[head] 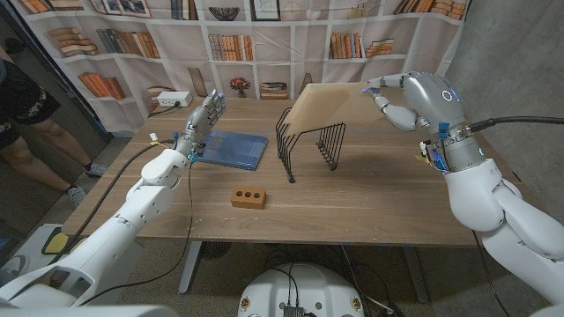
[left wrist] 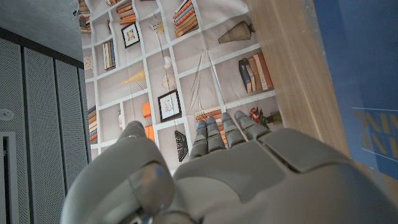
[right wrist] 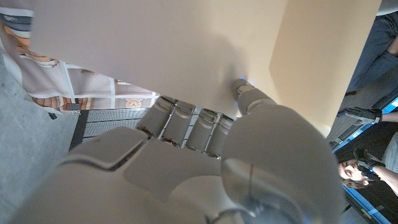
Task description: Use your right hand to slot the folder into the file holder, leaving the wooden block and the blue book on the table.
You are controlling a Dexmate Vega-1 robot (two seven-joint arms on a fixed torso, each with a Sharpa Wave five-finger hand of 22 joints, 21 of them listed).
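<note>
My right hand [head: 392,99] grips one edge of the tan folder [head: 330,106] and holds it in the air, tilted, just above the black wire file holder [head: 310,143]. Its lower edge hangs right over the wires. In the right wrist view the folder [right wrist: 205,43] spreads above my fingers [right wrist: 186,121], with the thumb pressed against it. The blue book [head: 233,149] lies flat left of the holder. The wooden block [head: 249,197] with holes sits nearer the front edge. My left hand [head: 199,124] stands open with fingers up beside the book's left edge; it also appears from behind [left wrist: 224,168].
A white box [head: 174,99] sits at the table's far left corner. A person [head: 26,114] stands at the left beyond the table. A bookshelf-print backdrop hangs behind. Bare wooden tabletop [head: 379,198] stretches in front of and to the right of the holder.
</note>
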